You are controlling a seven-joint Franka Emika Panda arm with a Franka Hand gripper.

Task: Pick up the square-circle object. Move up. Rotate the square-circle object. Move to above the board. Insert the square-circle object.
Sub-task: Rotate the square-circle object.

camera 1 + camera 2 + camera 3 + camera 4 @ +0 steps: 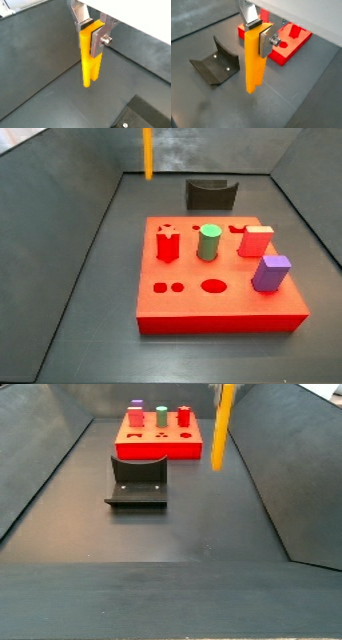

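The claw [91,31] is pinching the square-circle object [91,57] near its upper end, a silver finger plate [98,39] pressed flat against one broad face and the other finger [251,15] showing behind the top edge. The long orange-yellow piece hangs upright below the fingers, its two legs pointing down and its lower tip clear of the dark bench [40,60] in both wrist views. In a wrist view the piece [254,60] hangs between the fixture [215,65], a dark L-shaped bracket on the floor to one side, and the board [291,42] behind it. In a side view the piece [147,153] hangs at the far end of the enclosure, well apart from the board [221,313], which carries a red peg [167,245], the green cylinder peg [209,242], a red block [257,240] and the purple block peg [273,273]; the fixture [210,194] stands behind the board, to the right of the piece. In another side view the piece [222,429] hangs beside the board's [158,450] corner, off the bench.
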